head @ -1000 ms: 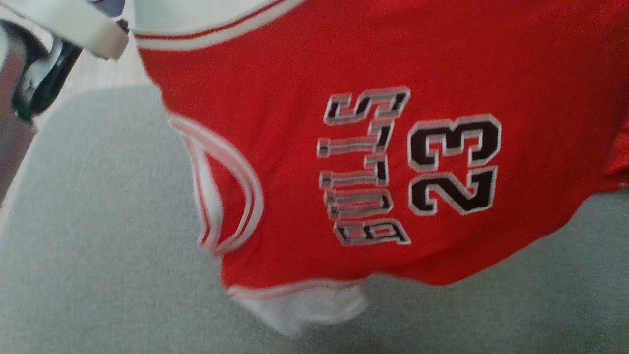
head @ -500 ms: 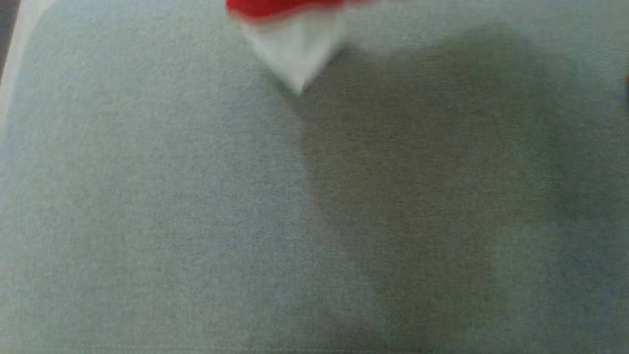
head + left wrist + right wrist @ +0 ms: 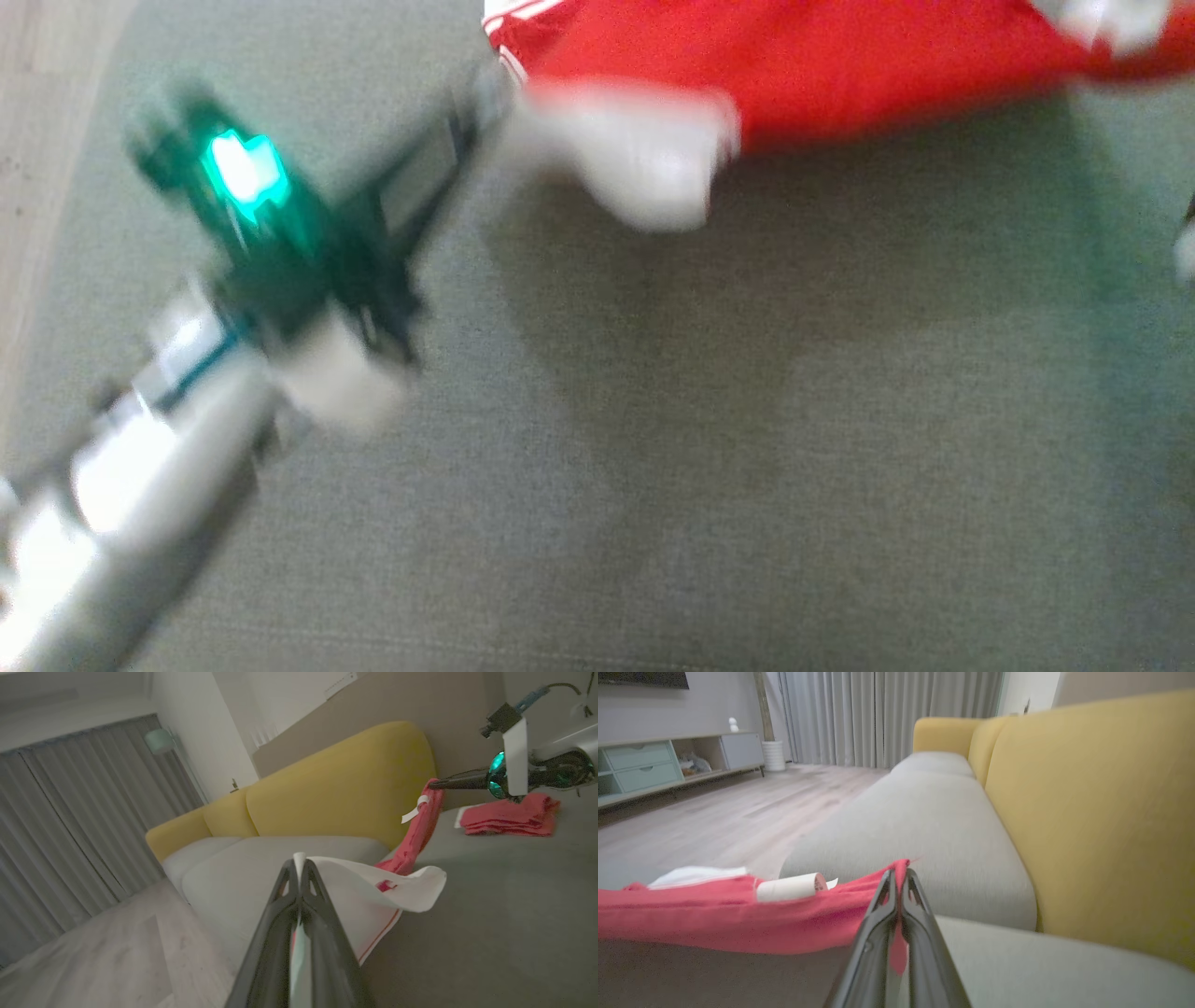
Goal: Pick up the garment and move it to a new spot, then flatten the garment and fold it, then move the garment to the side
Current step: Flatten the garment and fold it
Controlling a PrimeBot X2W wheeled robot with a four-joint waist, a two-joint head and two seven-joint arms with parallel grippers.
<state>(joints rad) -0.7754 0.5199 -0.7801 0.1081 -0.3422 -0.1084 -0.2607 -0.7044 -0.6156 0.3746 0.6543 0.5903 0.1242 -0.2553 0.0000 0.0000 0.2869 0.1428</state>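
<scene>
The garment (image 3: pixel 840 65) is a red jersey with white trim, stretched across the top of the blurred head view above the grey sofa seat (image 3: pixel 747 420). My left gripper (image 3: pixel 481 103) reaches up from the lower left to its white hem. In the left wrist view the left gripper (image 3: pixel 299 865) is shut on the white hem of the garment (image 3: pixel 373 891). The right gripper (image 3: pixel 434 784) pinches a red edge further off. In the right wrist view the right gripper (image 3: pixel 900 873) is shut on a red corner of the garment (image 3: pixel 714 919), which runs off to the left.
A yellow sofa backrest (image 3: pixel 345 784) rises behind the grey seat cushions (image 3: pixel 924 826). A folded red cloth pile (image 3: pixel 509 816) lies on the seat near the right arm. Wooden floor (image 3: pixel 714 807), grey curtains (image 3: pixel 887 714) and a low sideboard (image 3: pixel 649 765) lie beyond the sofa's front edge.
The head camera has swung, so the whole picture shifted. The jersey's lettered front no longer faces it; the garment now sits at the top edge and my left arm has come into view.
</scene>
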